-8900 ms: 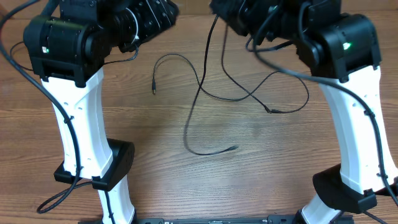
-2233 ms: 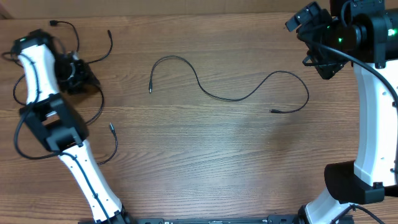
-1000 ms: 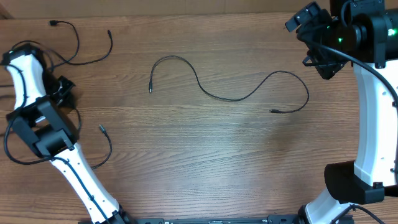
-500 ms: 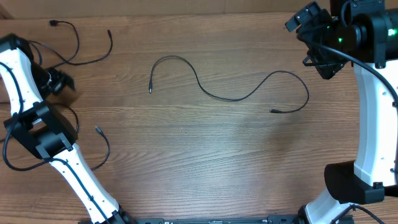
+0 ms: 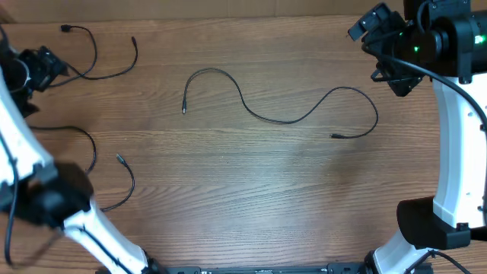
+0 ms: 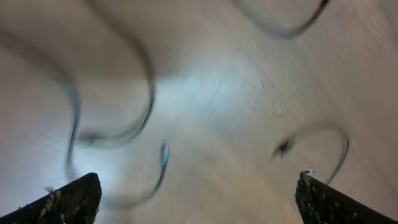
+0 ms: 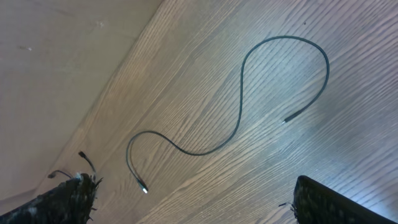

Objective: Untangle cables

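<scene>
Brown wood-grain table (image 5: pixel 251 190). Left gripper (image 5: pixel 39 67) has moved out toward the 10 o'clock corner since half a second ago; jaws wide, empty, wrist view blurred. Right gripper (image 5: pixel 384 46) unmoved at 2 o'clock, jaws wide, empty. Long thin black cord (image 5: pixel 281 120) lies at centre, unchanged. Shorter black cord (image 5: pixel 135 47) at 10 o'clock, short black cord (image 5: pixel 132 179) at 8 o'clock.
</scene>
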Motion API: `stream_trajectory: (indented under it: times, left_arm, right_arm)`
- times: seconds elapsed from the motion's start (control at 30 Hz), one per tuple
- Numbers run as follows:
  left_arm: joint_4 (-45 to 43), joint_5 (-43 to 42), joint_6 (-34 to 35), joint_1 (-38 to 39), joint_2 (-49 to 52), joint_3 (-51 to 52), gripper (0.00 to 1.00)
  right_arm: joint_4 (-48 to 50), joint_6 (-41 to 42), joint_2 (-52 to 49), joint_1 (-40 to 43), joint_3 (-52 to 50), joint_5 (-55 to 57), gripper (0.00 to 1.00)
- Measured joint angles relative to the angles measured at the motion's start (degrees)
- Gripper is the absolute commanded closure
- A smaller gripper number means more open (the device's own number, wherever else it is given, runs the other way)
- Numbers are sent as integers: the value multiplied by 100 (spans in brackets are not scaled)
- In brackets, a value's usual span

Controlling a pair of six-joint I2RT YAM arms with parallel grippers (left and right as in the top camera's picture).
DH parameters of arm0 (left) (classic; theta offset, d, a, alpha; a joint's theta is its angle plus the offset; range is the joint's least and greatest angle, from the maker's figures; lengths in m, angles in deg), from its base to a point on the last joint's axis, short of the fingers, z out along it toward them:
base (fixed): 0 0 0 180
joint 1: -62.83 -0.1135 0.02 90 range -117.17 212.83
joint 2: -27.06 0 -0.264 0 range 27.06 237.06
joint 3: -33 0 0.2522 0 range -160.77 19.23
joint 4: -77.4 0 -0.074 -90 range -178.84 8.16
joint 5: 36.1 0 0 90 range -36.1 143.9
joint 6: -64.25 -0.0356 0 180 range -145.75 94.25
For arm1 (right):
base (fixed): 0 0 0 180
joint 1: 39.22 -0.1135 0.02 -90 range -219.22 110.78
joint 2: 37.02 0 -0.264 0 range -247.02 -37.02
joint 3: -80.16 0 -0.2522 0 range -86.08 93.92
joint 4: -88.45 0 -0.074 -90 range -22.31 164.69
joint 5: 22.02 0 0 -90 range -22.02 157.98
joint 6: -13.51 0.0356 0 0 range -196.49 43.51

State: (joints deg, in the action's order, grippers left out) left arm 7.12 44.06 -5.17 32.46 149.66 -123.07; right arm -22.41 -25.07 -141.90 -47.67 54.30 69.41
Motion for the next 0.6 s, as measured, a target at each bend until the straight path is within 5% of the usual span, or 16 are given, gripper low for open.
stream_trajectory:
  times: [0.27, 0.6]
  left_arm:
    - [-608, 638, 330, 0, -2601, 3200, 0]
    - [-2627, 892, 533, -385, -2933, 6264, 0]
  right_arm:
    - [-4, -46, -2, 0, 0, -15, 0]
    - [-7, -337, -2, 0, 0, -168, 0]
